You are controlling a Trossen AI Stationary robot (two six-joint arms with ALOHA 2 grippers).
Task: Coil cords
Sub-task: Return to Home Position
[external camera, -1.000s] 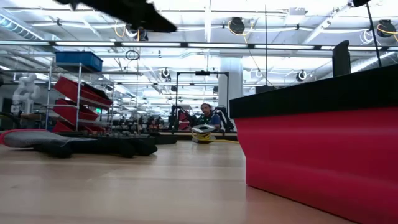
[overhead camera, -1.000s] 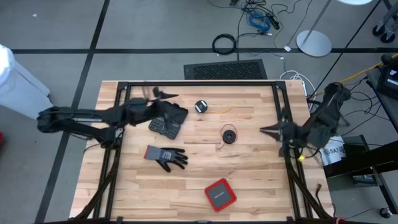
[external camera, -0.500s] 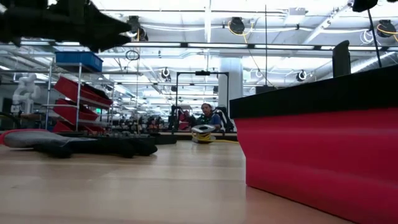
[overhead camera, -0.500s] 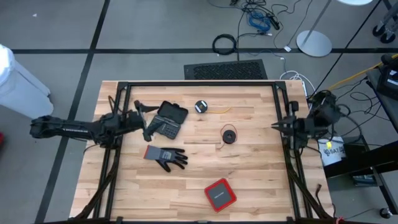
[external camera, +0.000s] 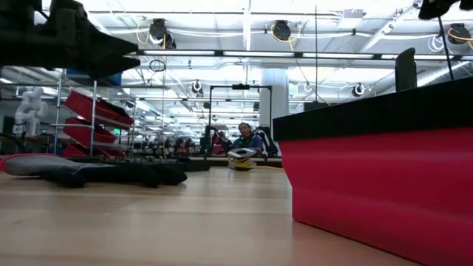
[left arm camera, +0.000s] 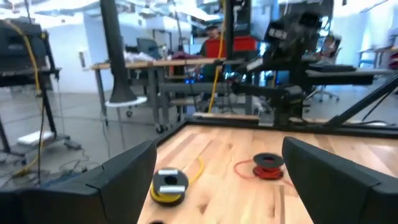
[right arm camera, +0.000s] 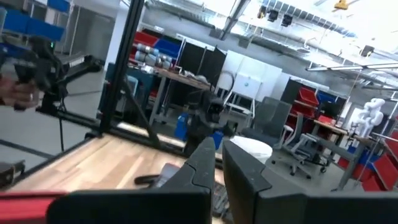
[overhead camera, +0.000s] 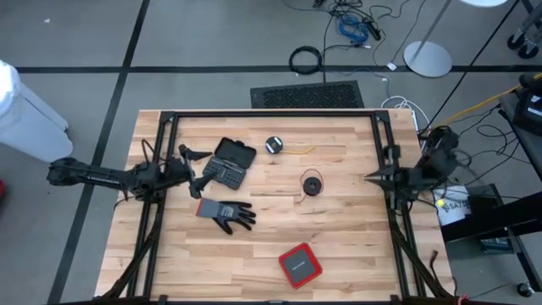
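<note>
The table [overhead camera: 356, 246] fills most of the view from above. From the level camera I get only a strip of it, with the red box [external camera: 369, 162] looming so close that its right side and base are cut off and it hides whatever lies behind it. Its lid is down, so the inside cannot be seen. The left arm reaches in from the left edge, and the left gripper [overhead camera: 195, 168] hangs over the wood just beside the black case [overhead camera: 230, 163], fingers spread wide with nothing between them. From table height the arm shows only as a dark shape cropped by the top left corner. The right gripper [overhead camera: 370, 178] sits at the right edge by the frame rail [overhead camera: 391, 169], its fingers pressed nearly together and holding nothing. The case seems to lie open near the back left. A grid of small pieces shows in it, but I cannot make out what they are. The grey glove [overhead camera: 225, 213] lies flat in front of the case, between it and the red box. The red cord [overhead camera: 312, 183] is a small coil near the table's middle, well apart from both grippers. The yellow cord [overhead camera: 273, 145] is wound on a little black spool just right of the case, toward the back, with a short tail trailing off to the right.
</note>
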